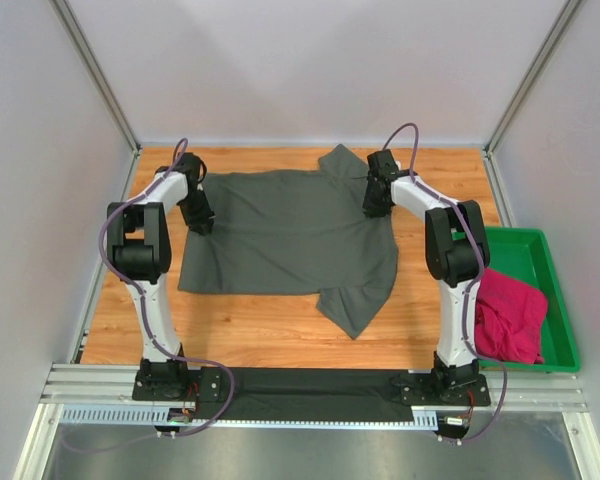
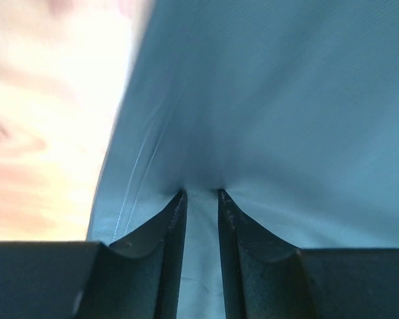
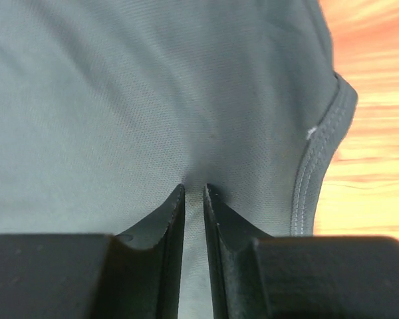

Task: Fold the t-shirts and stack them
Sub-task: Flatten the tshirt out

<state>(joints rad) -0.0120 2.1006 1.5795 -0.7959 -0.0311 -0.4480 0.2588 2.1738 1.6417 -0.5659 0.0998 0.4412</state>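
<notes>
Wooden desk [image 1: 260, 320], on which we see the grey t-shirt [image 1: 280, 235] spread nearly flat, left end effector [image 1: 202, 222] and right end effector [image 1: 373, 205] at its left and right ends, pink t-shirt [image 1: 508, 315] crumpled in the green tray [image 1: 540, 250]: we judge folding barely begun, nothing stacked.

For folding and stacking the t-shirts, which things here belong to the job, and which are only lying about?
Belong to the job:
- grey t-shirt, spread out, under the left hand and the right hand
- pink t-shirt, crumpled

Only lying about:
- green tray, holding the pink t-shirt
- wooden table
</notes>
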